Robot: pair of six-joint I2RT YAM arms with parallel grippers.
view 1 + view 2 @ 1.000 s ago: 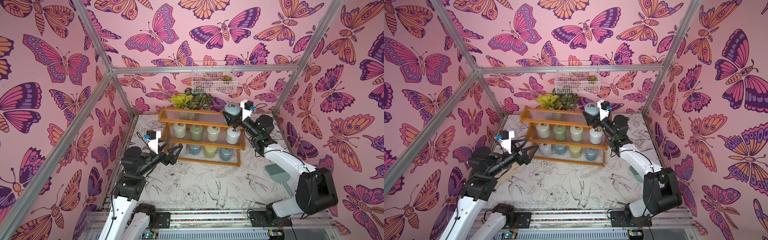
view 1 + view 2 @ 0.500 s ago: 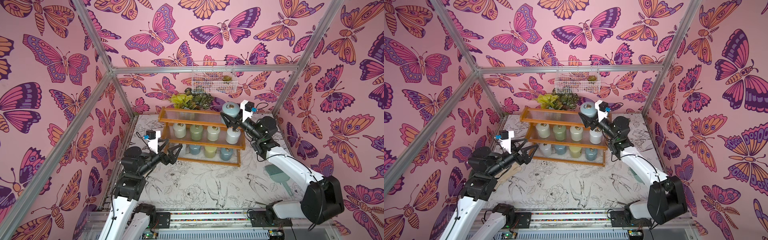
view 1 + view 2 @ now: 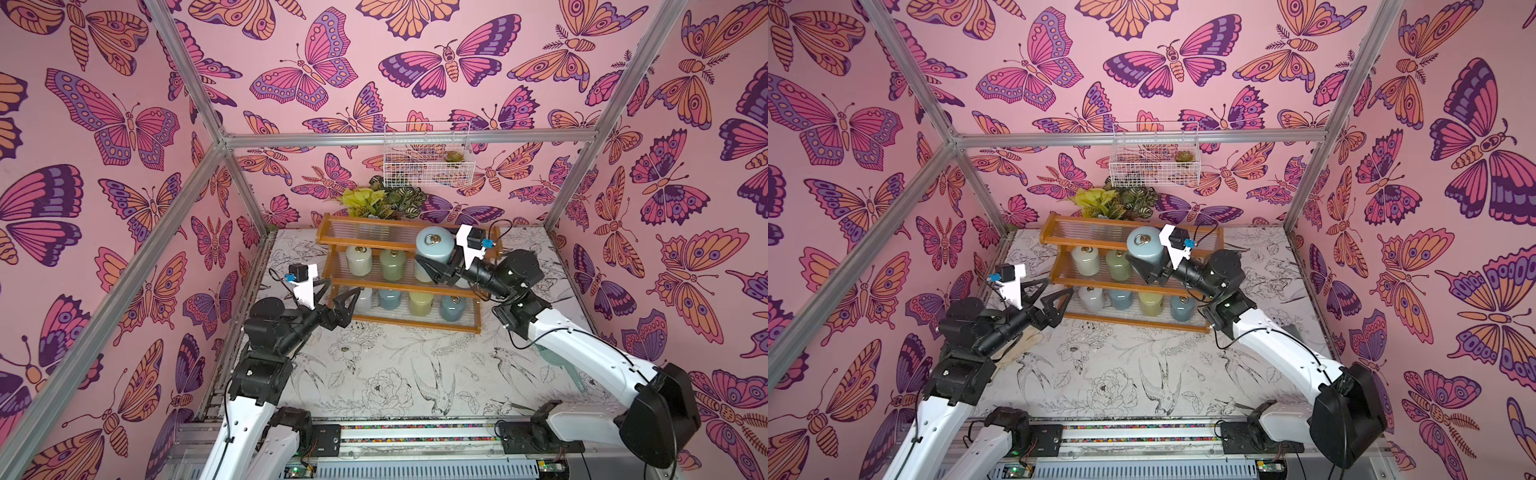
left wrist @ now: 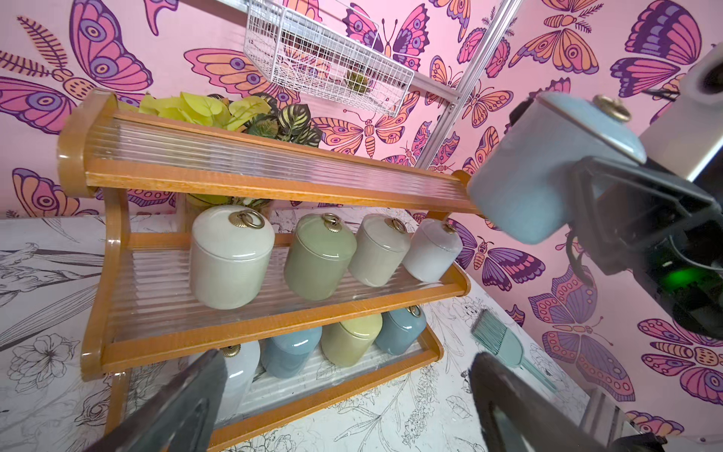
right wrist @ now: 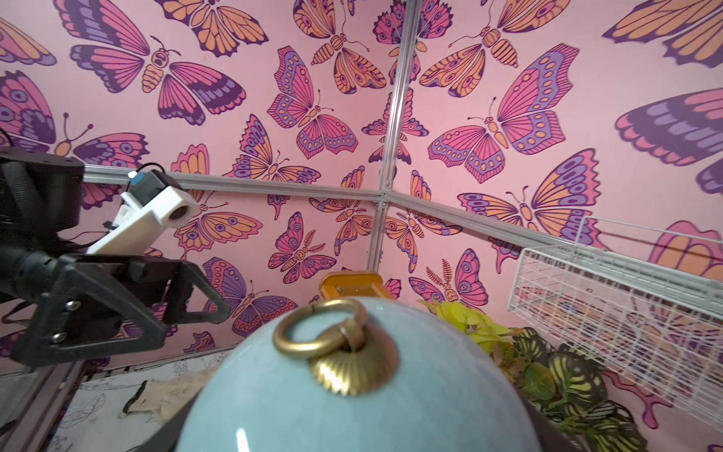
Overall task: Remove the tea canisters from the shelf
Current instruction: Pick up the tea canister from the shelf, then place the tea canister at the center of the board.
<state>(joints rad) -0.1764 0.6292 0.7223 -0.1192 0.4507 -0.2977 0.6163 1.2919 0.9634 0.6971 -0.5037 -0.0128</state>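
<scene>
While the left gripper [image 3: 343, 287] hangs at about nine o'clock from the bottom tier of the shelf [image 4: 234, 184], jaws spread wide with nothing between them, the right gripper [image 3: 434, 265] is clamped around the body of a pale blue tea canister [image 3: 432, 247]. That canister is tilted in front of the top tier, just right of its middle. It seems lifted clear of it, though the overlap leaves this unsure. The other canisters [image 4: 319, 256] stand four on the middle tier and four on the bottom. The shelf sits at twelve o'clock on the counter [image 3: 395, 374].
</scene>
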